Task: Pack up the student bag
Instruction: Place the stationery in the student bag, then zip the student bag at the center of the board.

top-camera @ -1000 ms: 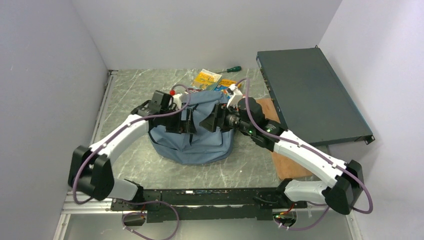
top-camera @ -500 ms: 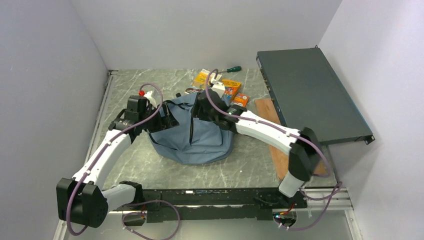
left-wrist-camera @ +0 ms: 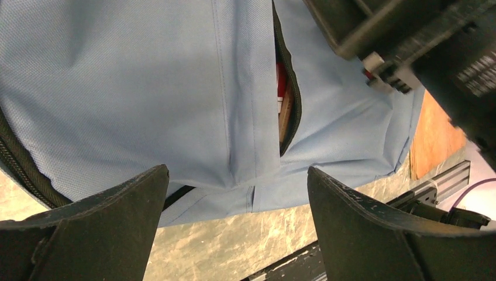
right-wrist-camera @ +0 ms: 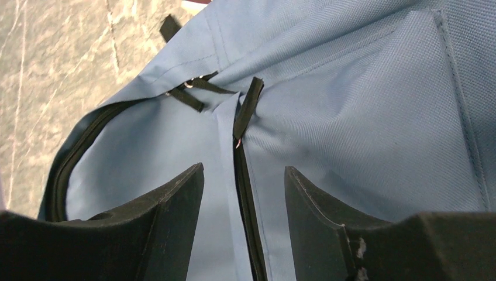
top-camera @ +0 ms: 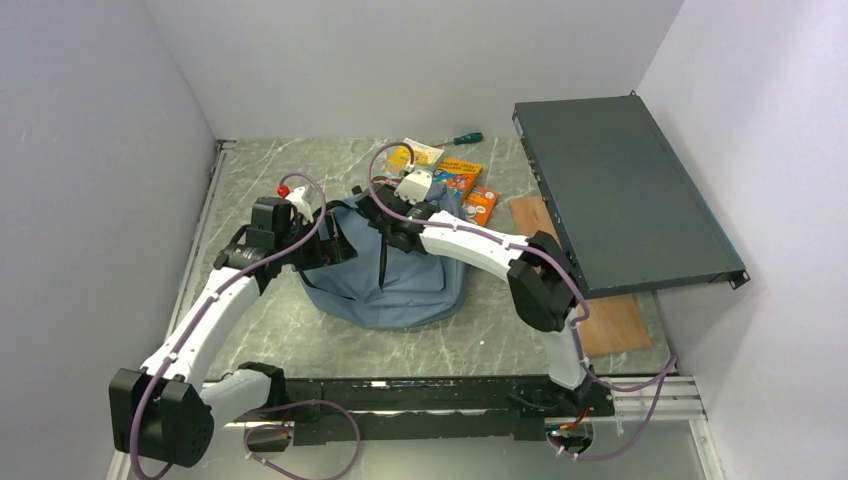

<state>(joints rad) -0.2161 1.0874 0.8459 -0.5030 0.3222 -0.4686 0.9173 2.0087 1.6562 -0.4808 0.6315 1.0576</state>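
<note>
**ITEM: student bag, zip seam lined up between the right fingers**

Location. The student bag (top-camera: pixel 400 288) lies slumped at mid-table (top-camera: pixel 250 180). Its rounded end faces the arm bases and its top faces the far wall, where loose packets (top-camera: pixel 458 178) wait just beyond it.

Right gripper (right-wrist-camera: pixel 244 172). It sits over the bag's upper end with its jaws parted about halfway and nothing pinched between them. The black zip seam (right-wrist-camera: pixel 250 216) runs lengthwise straight through the gap, so the jaws would close across it. The pull tab (right-wrist-camera: pixel 248 108) stands just ahead of the fingertips, on the same line. Whether the tips brush the fabric cannot be told from this angle.

Left gripper (left-wrist-camera: pixel 234 175). It is at the bag's left flank with its jaws spread wide and nothing in them. Its camera faces blue cloth and a short open slit (left-wrist-camera: pixel 288 111), where something red and something wood-coloured show inside.

Governing relation. The pull tab lies forward of the right hand along the seam's long axis, and the right arm is clearly the nearer of the two. The likely next move is a short advance and a pinch on the tab, with the left hand placed to steady the cloth.
</note>
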